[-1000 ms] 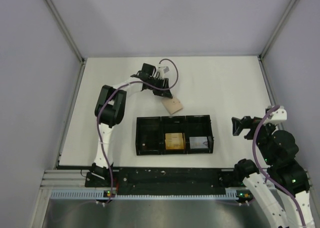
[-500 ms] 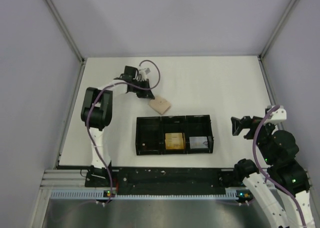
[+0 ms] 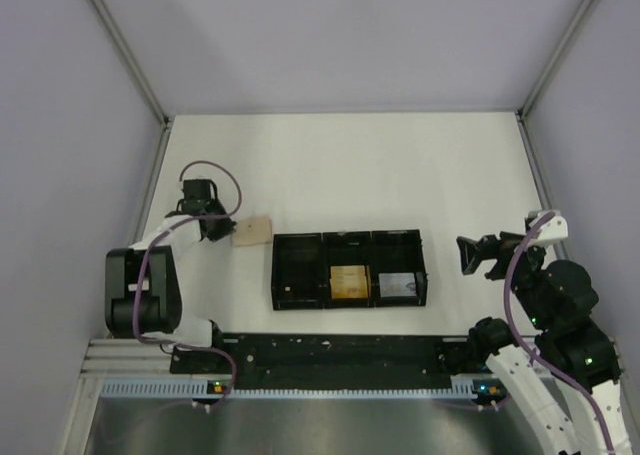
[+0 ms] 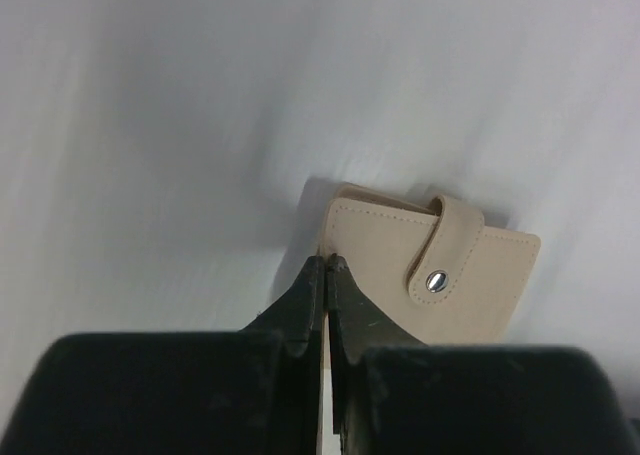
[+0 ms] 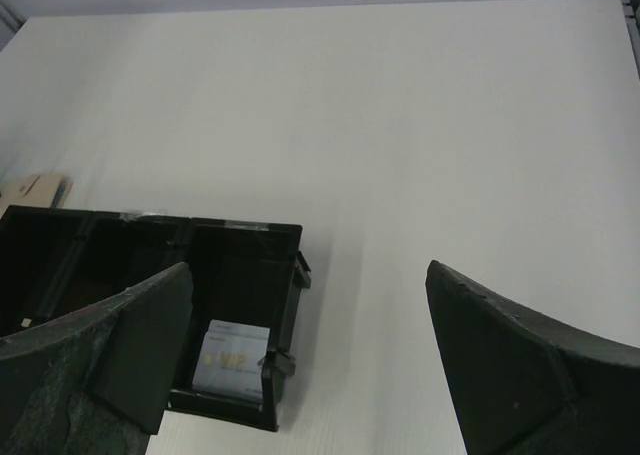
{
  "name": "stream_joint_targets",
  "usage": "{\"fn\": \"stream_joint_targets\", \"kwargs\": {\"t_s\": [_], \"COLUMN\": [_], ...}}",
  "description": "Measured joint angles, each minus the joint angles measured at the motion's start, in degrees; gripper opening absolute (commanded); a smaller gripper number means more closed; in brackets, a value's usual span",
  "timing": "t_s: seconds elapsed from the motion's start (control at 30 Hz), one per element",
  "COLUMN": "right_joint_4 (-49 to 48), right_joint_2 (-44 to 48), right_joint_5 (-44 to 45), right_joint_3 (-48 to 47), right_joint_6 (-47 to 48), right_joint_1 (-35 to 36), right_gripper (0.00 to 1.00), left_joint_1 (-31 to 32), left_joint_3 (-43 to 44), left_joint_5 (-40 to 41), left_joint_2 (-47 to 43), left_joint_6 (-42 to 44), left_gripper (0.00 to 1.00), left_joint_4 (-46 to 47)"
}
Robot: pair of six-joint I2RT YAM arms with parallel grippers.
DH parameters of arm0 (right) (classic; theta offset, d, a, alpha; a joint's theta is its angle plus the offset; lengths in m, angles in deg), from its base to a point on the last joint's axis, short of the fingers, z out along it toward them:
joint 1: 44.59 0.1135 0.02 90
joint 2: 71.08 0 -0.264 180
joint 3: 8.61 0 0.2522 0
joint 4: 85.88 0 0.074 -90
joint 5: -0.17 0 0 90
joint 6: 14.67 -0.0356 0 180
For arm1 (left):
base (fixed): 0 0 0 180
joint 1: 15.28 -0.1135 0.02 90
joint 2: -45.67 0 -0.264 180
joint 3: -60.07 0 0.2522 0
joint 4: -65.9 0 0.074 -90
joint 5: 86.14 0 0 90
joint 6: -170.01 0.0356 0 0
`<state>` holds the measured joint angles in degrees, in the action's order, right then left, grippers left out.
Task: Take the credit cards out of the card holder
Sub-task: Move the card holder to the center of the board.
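9 o'clock of tray (image 3: 348, 235): left gripper (image 4: 327, 265) clamps holder (image 4: 385, 250) edge; right gripper (image 5: 308, 275) gapes empty. Hold firm, undo snap (image 4: 436, 282) first.

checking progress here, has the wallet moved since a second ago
yes, the wallet went left and slightly nearer: it was behind the middle of the black tray, and now it sits just off the tray's far left corner

A black tray (image 3: 348, 270) sits as the lone obstacle between the arms, with bare table (image 3: 400, 165) open behind it to the walls, a free lane on its right before the right gripper (image 3: 465, 258), and the card holder (image 3: 251, 230) just beside its far-left corner.
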<state>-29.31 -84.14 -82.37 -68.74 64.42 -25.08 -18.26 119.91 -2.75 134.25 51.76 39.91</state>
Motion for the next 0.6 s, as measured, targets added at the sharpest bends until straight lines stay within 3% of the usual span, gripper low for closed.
{"fn": "stream_joint_targets", "kwargs": {"t_s": [0.1, 0.13, 0.3, 0.4, 0.5, 0.6], "right_joint_4": [0.0, -0.1, -0.9, -1.3, -1.3, -1.7], "right_joint_2": [0.0, 0.0, -0.5, -2.6, -8.2, -15.0], "right_joint_5": [-1.6, -2.4, -7.7, -10.9, -15.1, -19.3], "right_joint_3": [0.0, 0.0, 0.3, -0.2, -2.3, -4.5], "right_joint_6": [0.5, 0.7, 2.1, 2.3, 1.5, -0.7], "right_joint_1": [0.0, 0.1, 0.3, 0.3, 0.3, 0.3], "right_gripper": [0.99, 0.99, 0.99, 0.99, 0.99, 0.99], "left_joint_1": [-1.2, -1.6, -2.9, -2.9, -2.9, -2.9], "left_joint_3": [-5.1, -6.8, -14.4, -17.6, -18.7, -18.6], "left_joint_5": [7.1, 9.2, 14.1, 14.2, 13.5, 13.3], "left_joint_2": [-6.6, -8.8, -17.9, -21.2, -24.8, -30.8], "left_joint_6": [-2.9, -3.8, -7.4, -9.2, -10.5, -10.6], "left_gripper": [0.0, 0.05, 0.35, 0.63, 0.85, 0.89], "left_joint_4": [-0.5, -0.7, -1.0, -1.1, -2.6, -5.0]}}
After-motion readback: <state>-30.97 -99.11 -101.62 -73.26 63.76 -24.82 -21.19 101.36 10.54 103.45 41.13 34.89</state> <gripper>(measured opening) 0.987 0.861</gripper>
